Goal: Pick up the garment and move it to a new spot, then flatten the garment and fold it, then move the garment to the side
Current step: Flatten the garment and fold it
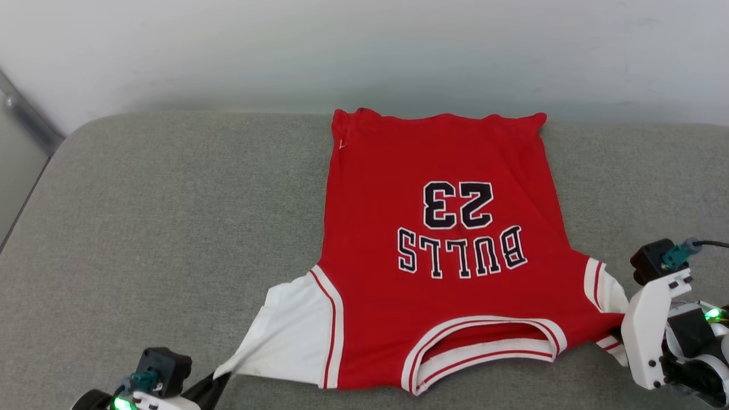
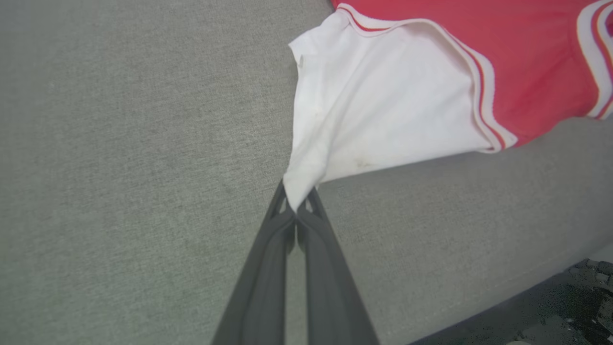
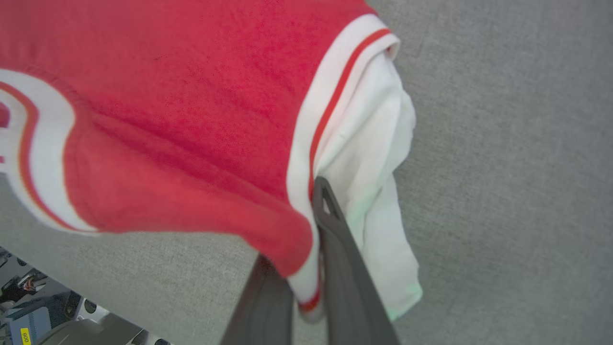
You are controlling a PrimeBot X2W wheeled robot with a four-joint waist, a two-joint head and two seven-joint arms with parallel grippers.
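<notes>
Long dark grey tapered fingers of the left gripper (image 2: 297,209), slotted near the tips, white moulded plastic wrist bracket (image 1: 649,324), black camera block (image 1: 651,263) fitted with teal connector (image 1: 675,256), green lights (image 1: 712,313) lit

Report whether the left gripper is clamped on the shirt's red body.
No, the left gripper is shut on the tip of the white sleeve of the shirt.

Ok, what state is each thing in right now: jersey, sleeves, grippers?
Bulls jersey: spread lettering-up on the grey cushion, unfolded, collar toward the robot.
Left-side sleeve: stretched out to a point.
Right-side sleeve: bunched up by the shoulder trim.
Left gripper: shut on the left-side sleeve's tip.
Right gripper: shut on the jersey's shoulder edge.
</notes>
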